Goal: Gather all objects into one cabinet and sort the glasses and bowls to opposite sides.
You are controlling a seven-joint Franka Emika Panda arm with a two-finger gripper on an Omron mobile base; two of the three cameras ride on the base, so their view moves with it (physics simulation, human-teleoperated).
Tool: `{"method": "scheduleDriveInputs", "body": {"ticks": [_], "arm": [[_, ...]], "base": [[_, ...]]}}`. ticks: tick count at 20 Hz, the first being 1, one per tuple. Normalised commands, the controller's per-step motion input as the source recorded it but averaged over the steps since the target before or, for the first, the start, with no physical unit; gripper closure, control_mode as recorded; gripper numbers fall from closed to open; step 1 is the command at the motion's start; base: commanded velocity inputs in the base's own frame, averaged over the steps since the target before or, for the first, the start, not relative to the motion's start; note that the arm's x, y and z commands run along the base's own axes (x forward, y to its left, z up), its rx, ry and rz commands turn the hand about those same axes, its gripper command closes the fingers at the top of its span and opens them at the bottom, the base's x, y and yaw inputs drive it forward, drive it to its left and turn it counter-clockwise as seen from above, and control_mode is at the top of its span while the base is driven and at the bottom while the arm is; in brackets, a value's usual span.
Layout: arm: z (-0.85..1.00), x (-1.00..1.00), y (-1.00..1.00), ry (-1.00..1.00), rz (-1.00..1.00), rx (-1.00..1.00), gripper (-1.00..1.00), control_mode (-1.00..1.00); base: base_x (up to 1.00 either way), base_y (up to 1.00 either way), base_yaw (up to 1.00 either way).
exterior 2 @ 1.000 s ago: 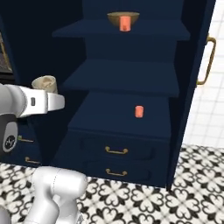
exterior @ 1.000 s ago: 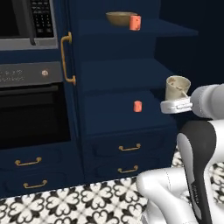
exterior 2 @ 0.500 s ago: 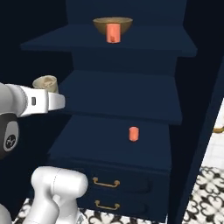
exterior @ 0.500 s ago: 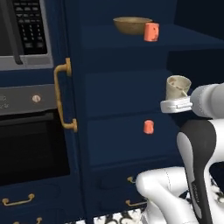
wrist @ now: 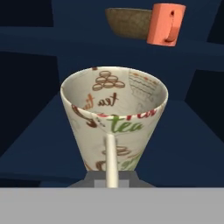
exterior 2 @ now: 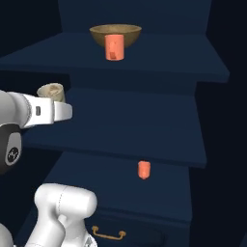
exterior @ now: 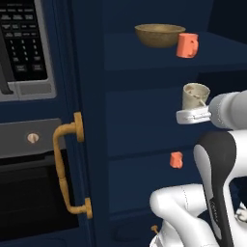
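The cream cup [wrist: 114,116] is held upright in the closed claw [exterior: 193,116], and the upper shelf [exterior 2: 193,65] bearing the olive-brown bowl [exterior: 159,34] and orange cup [exterior: 187,45] is seen ahead and above it.

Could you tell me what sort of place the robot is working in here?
It looks like a simulated home kitchen. A microwave sits above an oven, beside a tall navy cabinet with a brass handle; its shelves hold an olive-brown bowl and orange cups.
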Motion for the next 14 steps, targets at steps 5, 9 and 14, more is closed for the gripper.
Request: {"method": "scheduleDriveInputs", "body": {"ticks": [5, 9, 14], "arm": [[0.0, 0.0, 0.0, 0.0, 0.0, 0.0, 1.0, 1.0], [0.0, 0.0, 0.0, 0.0, 0.0, 0.0, 1.0, 1.0], [0.0, 0.0, 0.0, 0.0, 0.0, 0.0, 1.0, 1.0]], "base": [[0.09, 0.0, 0.03], [0.0, 0.0, 0.03], [-0.02, 0.0, 0.0]]}}
